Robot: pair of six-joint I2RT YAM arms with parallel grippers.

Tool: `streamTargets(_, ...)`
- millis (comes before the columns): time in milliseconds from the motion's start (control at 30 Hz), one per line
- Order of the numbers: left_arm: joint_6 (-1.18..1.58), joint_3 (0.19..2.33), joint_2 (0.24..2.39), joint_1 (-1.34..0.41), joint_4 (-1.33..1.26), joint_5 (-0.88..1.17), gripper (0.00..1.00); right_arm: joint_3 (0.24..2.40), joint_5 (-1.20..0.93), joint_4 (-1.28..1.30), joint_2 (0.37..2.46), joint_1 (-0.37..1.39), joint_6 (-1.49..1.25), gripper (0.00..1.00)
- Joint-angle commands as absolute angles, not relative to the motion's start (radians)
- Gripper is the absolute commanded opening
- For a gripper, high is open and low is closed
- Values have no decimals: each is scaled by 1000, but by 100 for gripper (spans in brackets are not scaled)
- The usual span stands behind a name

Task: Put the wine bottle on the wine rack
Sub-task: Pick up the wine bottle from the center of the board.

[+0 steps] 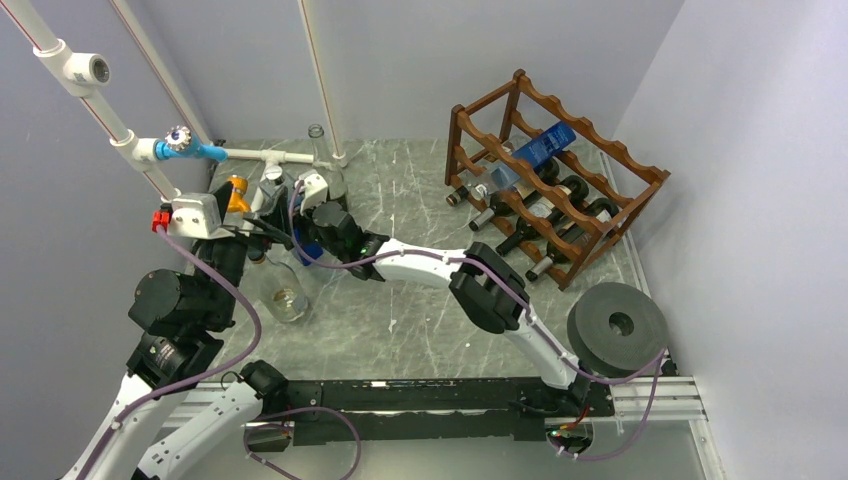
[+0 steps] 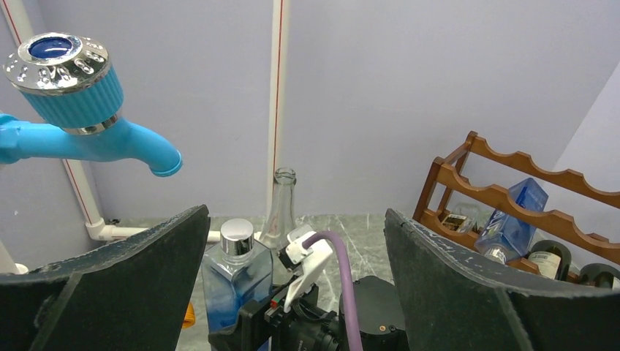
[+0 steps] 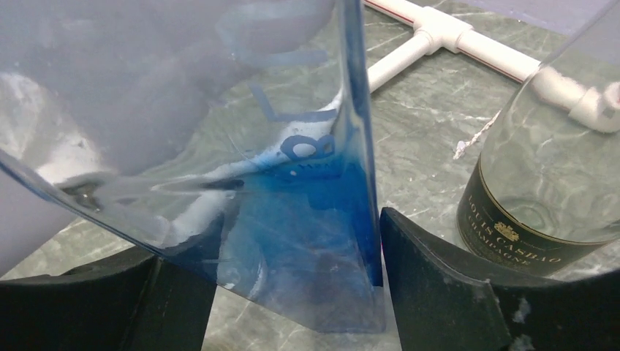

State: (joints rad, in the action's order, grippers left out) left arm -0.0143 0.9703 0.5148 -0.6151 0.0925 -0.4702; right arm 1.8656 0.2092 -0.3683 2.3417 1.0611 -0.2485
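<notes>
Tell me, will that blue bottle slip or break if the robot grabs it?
Probably slippery: the blue bottle has smooth, flat sides. It looks like glass, so dropping it on the table may break it. Square, so unlikely to roll.

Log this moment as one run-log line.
Stage: pick | right end effector: astride blue bottle, grip unconfirmed | left end effector: open, empty | wine rack: partly loaded

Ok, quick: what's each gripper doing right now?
Left gripper: open, holding nothing.
Right gripper: jaws either side of the blue glass bottle; whether they grip it cannot be told.
</notes>
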Motion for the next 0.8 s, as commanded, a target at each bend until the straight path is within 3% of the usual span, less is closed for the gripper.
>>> streamTargets(0, -6, 979, 523, -608, 74, -494, 95, 1913, 238, -441, 2347, 1062, -214, 74)
streamTargets(100, -6, 985, 526, -607, 80, -491, 95, 1874, 268, -480, 2327, 1061, -182, 69)
streamTargets(233, -6, 986, 535, -604, 82, -490, 95, 1797, 293, -541, 2266, 1060, -120, 40)
streamTargets(333, -6, 990, 537, -604, 88, -475, 94, 1741, 318, -574, 2220, 1059, -82, 12)
streamTargets(400, -6, 985, 536, -604, 83, -481, 94, 1696, 325, -588, 2176, 1058, -56, 0)
streamTargets(767, 30, 988, 550, -604, 91, -478, 95, 1374, 233, -520, 1859, 1033, 86, 0)
